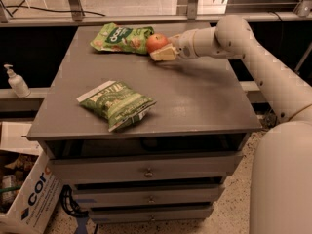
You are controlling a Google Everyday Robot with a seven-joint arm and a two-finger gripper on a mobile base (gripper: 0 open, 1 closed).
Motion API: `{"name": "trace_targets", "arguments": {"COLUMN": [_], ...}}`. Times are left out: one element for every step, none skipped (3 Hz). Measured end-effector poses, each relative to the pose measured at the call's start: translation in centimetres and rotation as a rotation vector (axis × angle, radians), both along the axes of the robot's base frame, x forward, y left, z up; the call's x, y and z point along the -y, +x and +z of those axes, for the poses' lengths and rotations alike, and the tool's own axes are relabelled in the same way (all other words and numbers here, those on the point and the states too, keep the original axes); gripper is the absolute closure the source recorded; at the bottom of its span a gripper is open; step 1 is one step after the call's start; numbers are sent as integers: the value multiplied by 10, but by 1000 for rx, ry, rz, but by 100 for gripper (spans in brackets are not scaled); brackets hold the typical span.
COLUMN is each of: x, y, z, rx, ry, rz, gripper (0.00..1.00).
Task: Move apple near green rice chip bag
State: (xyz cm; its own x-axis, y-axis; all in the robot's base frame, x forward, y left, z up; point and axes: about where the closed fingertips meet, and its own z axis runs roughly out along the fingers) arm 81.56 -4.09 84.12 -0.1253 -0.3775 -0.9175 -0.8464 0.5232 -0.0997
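Your apple point(156, 41) is at the far side of the tabletop point(195, 101), just beside the right end of the green rice chip bag point(119, 37). The gripper point(162, 51) reaches in from the right and is closed around the apple's lower near side. I can't tell whether the apple rests on the surface, so if you let go from any height it may roll toward the far edge, and pushing further left would shove or crumple the bag. Pulling back before the fingers clear could drag it away; the darker green bag point(117, 104), near left, is well apart.
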Motion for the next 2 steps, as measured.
{"name": "trace_targets", "arguments": {"x": [-21,-37], "y": [12,18], "z": [-6,-8], "rx": [14,25], "ry": [3,5], "rz": [8,23], "gripper": [100,100]}}
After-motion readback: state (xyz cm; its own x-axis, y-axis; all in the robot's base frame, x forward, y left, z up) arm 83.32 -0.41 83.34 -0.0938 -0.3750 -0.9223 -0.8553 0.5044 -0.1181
